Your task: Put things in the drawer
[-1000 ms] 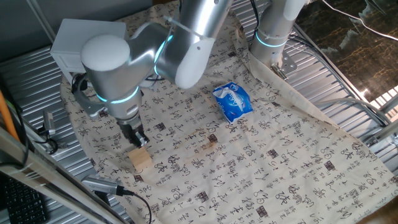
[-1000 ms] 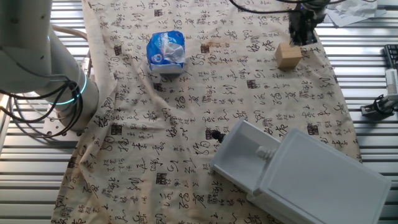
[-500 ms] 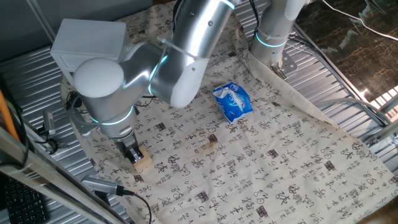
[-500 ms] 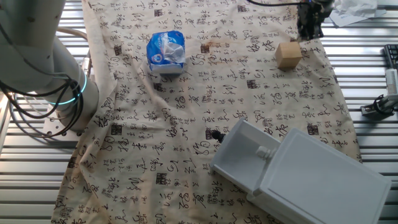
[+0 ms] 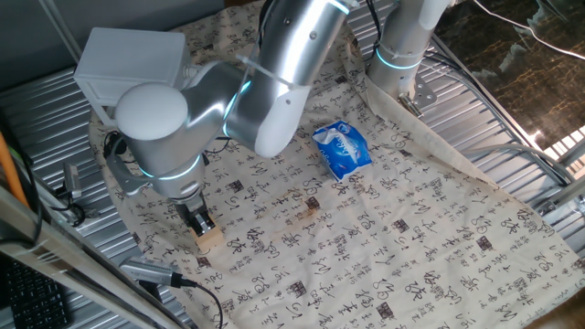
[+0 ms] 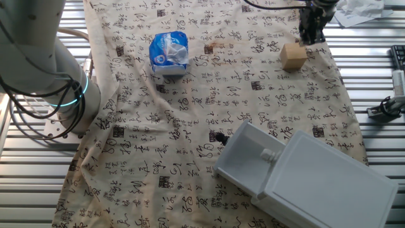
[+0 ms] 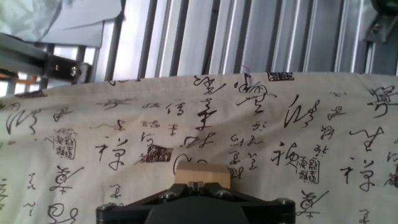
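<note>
The small tan wooden block (image 5: 211, 240) lies on the patterned cloth near the table's front left. It also shows in the other fixed view (image 6: 294, 56) and in the hand view (image 7: 202, 175). My gripper (image 5: 198, 222) hangs right by the block, its tips at the block's upper edge. In the hand view the two fingers (image 7: 202, 184) are pressed together, with the block just beyond them and not between them. The white drawer (image 6: 248, 163) stands pulled out of the white cabinet (image 6: 329, 183), its dark knob (image 6: 219, 137) toward the cloth. Nothing shows inside it.
A blue packet (image 5: 342, 149) lies mid-cloth, also seen in the other fixed view (image 6: 169, 52). The arm's base (image 5: 402, 46) stands at the back. Ribbed metal table (image 7: 249, 37) borders the cloth beyond the block. A cable and a connector (image 5: 151, 272) lie at the front edge.
Over the last second my gripper came down from above the block to its upper edge. Since half a second ago it has barely shifted. The block has stayed in place.
</note>
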